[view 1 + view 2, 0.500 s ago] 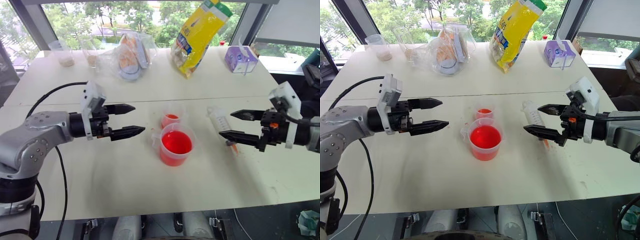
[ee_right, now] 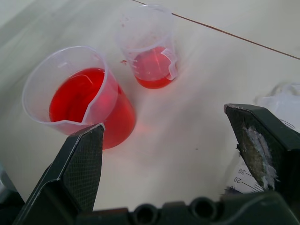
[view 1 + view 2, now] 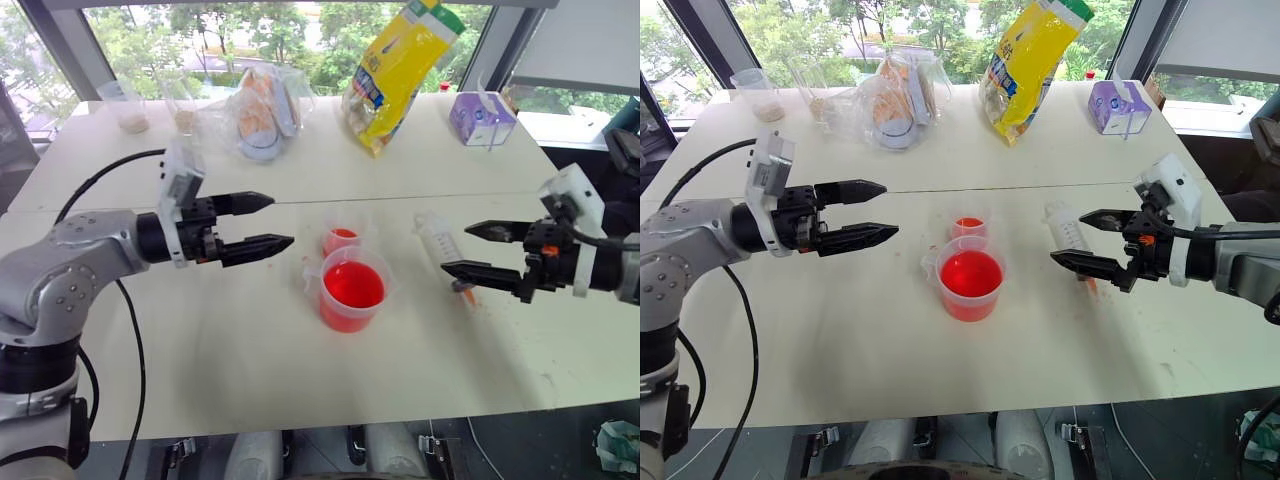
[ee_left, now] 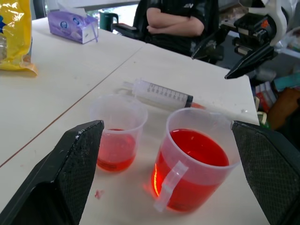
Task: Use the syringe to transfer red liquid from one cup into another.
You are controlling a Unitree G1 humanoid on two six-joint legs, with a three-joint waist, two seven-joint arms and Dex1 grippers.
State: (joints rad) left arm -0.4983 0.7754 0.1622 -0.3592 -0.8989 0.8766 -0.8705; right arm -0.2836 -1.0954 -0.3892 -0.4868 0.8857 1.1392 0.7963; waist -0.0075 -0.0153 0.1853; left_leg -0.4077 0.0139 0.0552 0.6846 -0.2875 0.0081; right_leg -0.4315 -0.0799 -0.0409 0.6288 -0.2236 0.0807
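The left wrist view takes in a person with folded arms past the counter's right end. The syringe lies flat on the counter just right of the cup and beaker, both holding red liquid; its black scale marks show, and "20" reads in the right wrist view. Left gripper hovers left of the cups, jaws open and empty. Right gripper hovers beside the syringe, jaws open. Since the earlier frame the left gripper has risen slightly.
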